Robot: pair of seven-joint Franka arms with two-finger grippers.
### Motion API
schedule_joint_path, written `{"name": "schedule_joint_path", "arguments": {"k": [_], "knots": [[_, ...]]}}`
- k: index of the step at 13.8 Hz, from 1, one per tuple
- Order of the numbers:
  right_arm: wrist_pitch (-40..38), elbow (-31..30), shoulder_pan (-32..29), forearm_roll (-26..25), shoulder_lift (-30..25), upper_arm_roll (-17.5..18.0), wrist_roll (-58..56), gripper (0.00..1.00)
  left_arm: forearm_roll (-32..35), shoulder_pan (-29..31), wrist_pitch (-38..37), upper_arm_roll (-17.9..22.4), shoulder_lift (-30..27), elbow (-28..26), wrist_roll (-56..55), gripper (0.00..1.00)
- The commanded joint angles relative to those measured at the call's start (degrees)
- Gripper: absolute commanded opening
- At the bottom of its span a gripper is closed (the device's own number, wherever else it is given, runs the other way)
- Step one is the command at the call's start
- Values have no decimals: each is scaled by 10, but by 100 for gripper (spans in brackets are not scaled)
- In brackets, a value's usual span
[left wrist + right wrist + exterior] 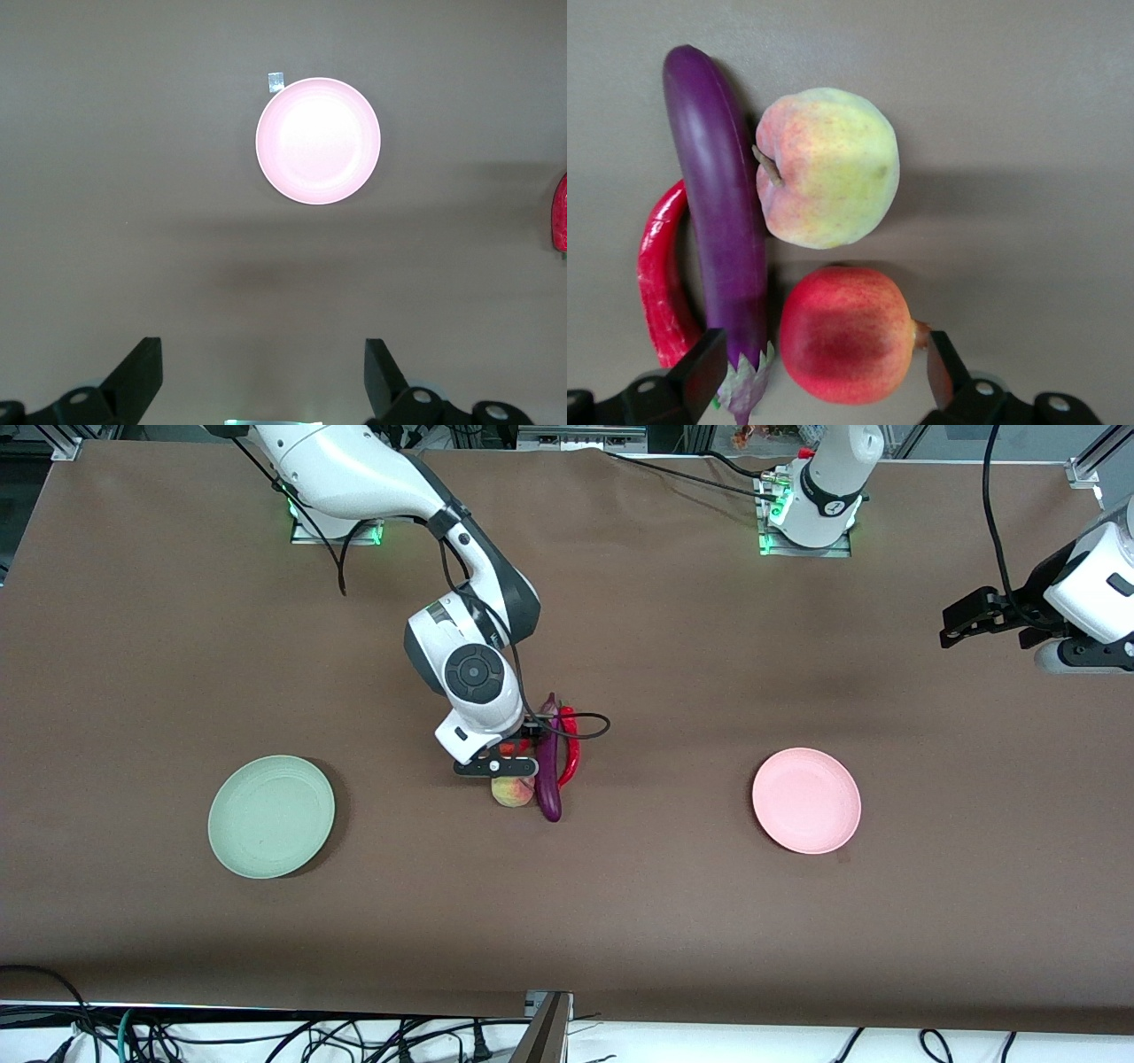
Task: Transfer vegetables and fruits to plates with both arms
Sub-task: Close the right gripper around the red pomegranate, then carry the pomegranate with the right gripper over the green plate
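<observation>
I have the right gripper (pixel 819 376) hanging over the produce cluster in the middle of the desk, fingers spread wide and holding nothing, straddling the round red apple-like fruit (pixel 846 335). The yellowish-pink peach-like fruit (pixel 828 166) lies right against it, toward the front edge. Both look smooth and rounded, so I judge a grip across the widest part is safest, since they may roll or slip. The long glossy purple eggplant (pixel 549 766) lies just beside both fruits, the curved red chili pepper (pixel 570 748) along its length; the eggplant crowds one finger's path. The pale green plate (pixel 271 816) and pink plate (pixel 806 800) lie well apart, both bare. The left gripper (pixel 261 376) waits, wide open and empty, above the desk's end.
</observation>
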Motion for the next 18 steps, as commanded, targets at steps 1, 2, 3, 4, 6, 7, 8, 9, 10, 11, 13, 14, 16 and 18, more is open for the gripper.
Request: {"name": "schedule_joint_path", "arguments": {"k": [1,2,3,4,6,7,8,9,10,11,13,14,16,18], "knots": [[5,3,2,2,10,-2,5,100,-11,-1,-4,1,7,17,-3,100],[6,3,1,0,12,-2,5,100,-11,-1,-4,1,7,17,-3,100],[6,3,1,-1,17,-2,4,100,-11,-1,-4,1,7,17,-3,100],[10,2,2,-1,18,-2,4,100,-11,-1,-4,1,7,17,-3,100],[12,2,2,-2,24,-2,2,100,-12,-1,-4,1,7,17,-4,100],[14,2,1,-2,26,-2,1,100,-12,-1,-4,1,7,17,-4,100],[17,2,2,-2,28,-2,0,100,-12,-1,-4,1,7,17,-4,100],[17,2,2,-2,31,-2,0,100,-11,-1,-4,1,7,17,-4,100],[17,2,3,-2,32,-2,-1,100,-12,-1,-4,1,7,17,-3,100],[17,2,3,-2,34,-2,-1,99,-11,-1,-4,1,7,17,-4,100],[17,2,3,-2,35,-2,-5,82,-11,-1,-4,1,7,17,-4,100],[17,2,3,-2,35,-2,-4,65,-11,-1,-4,1,7,17,-4,100],[17,2,3,-2,34,-2,-5,43,-11,-1,-4,1,7,17,-4,100],[13,5,1,-2,30,-2,-6,40,-11,-1,-4,1,7,17,-4,100]]}}
